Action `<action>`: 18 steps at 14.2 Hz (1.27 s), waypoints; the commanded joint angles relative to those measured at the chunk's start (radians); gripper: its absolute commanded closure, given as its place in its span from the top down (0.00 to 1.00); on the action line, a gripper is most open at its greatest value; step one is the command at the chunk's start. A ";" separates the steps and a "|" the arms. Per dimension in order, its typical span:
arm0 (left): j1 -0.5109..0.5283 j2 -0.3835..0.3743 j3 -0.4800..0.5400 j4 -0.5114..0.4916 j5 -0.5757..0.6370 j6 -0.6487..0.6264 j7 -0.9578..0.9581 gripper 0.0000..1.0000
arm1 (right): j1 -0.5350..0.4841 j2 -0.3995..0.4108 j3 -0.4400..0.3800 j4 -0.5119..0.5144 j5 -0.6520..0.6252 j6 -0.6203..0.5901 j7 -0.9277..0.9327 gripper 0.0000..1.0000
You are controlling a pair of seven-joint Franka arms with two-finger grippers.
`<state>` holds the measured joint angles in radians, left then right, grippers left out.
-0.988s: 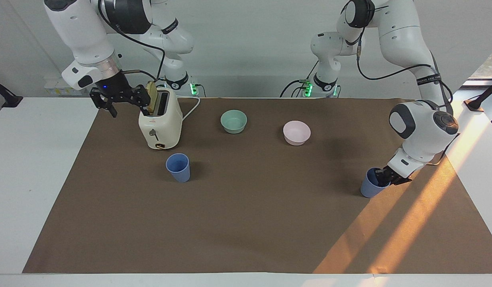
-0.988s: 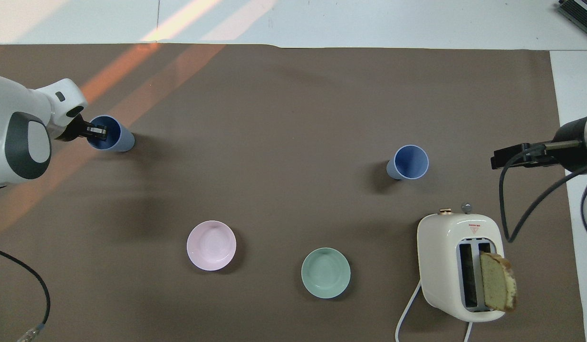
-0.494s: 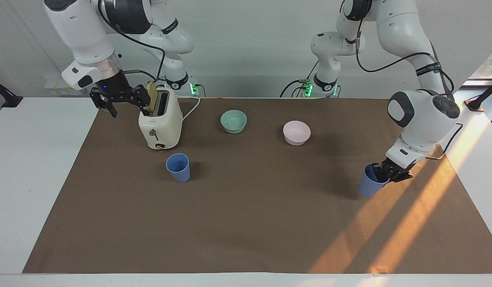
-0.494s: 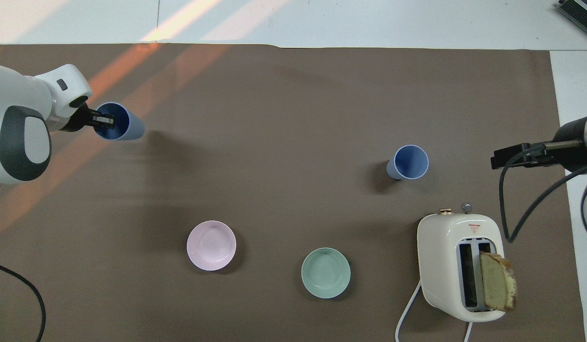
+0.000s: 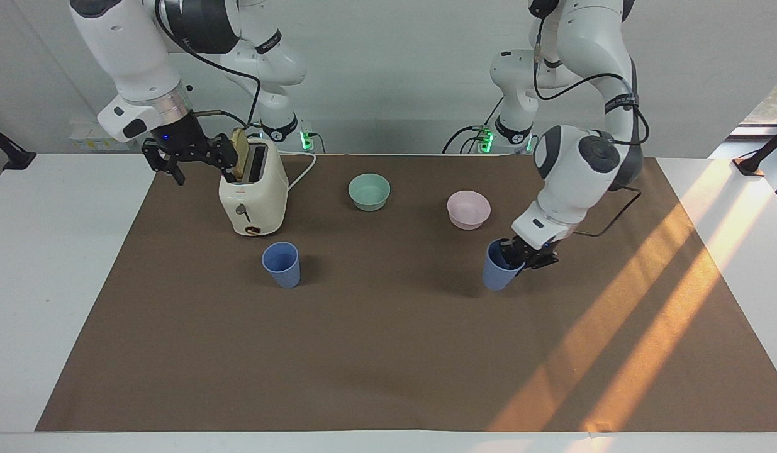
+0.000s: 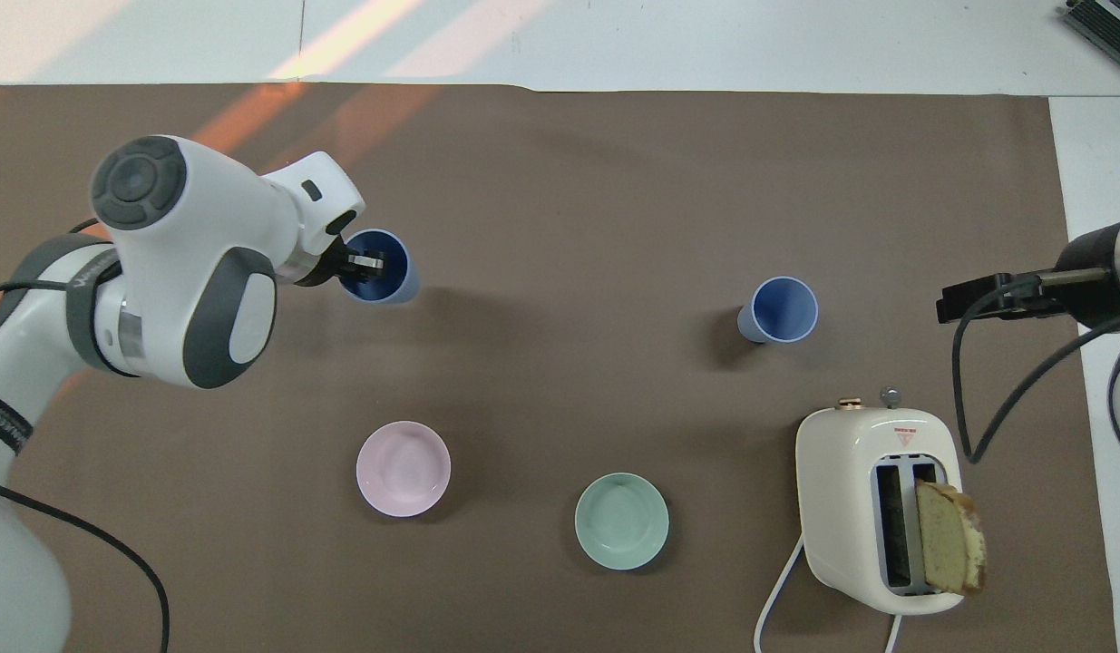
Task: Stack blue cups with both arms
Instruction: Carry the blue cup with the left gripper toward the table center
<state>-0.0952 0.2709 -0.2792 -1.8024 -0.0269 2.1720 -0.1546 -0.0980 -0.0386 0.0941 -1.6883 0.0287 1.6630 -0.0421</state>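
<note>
Over the brown mat, beside the pink bowl (image 5: 468,209) | left tool (image 5: 513,253) clamped on a tilted blue cup's (image 5: 498,272) rim | second cup (image 5: 282,263) stands by toaster (image 5: 252,194) | right tool (image 5: 185,155) apart, waits over the desk (image 5: 48,251) beside the toaster

Toaster (image 5: 253,195): right arm's end of the mat (image 5: 388,352), bread (image 5: 240,153) in 1 slot.
Standing cup (image 5: 282,264): at the toaster's 5 o'clock in the facing view, near.
2 bowls (image 5: 369,191) (image 5: 468,209): mid-mat, nearer the robots than that cup.
Held cup (image 5: 498,267): over the mat, at 5 o'clock from 1 bowl, facing view.
</note>
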 commanded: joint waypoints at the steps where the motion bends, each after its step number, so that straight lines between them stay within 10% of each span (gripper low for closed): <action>1: -0.001 -0.016 -0.087 -0.046 0.077 0.009 -0.156 0.00 | -0.017 -0.010 0.009 0.001 0.014 -0.016 -0.030 1.00; 7: -0.004 0.019 -0.183 -0.098 0.078 0.081 -0.221 0.04 | -0.017 -0.010 0.009 0.001 0.014 -0.016 -0.030 1.00; 11: -0.006 0.024 -0.183 -0.098 0.076 0.095 -0.218 0.78 | -0.017 -0.010 0.009 0.001 0.014 -0.016 -0.030 1.00; 18: 0.000 -0.045 -0.144 -0.064 0.076 0.019 -0.206 1.00 | -0.008 -0.012 0.009 -0.001 0.014 -0.009 -0.027 1.00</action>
<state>-0.0982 0.2876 -0.4516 -1.8720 0.0254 2.2414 -0.3558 -0.0978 -0.0388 0.0952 -1.6883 0.0287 1.6630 -0.0421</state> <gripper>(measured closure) 0.088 0.000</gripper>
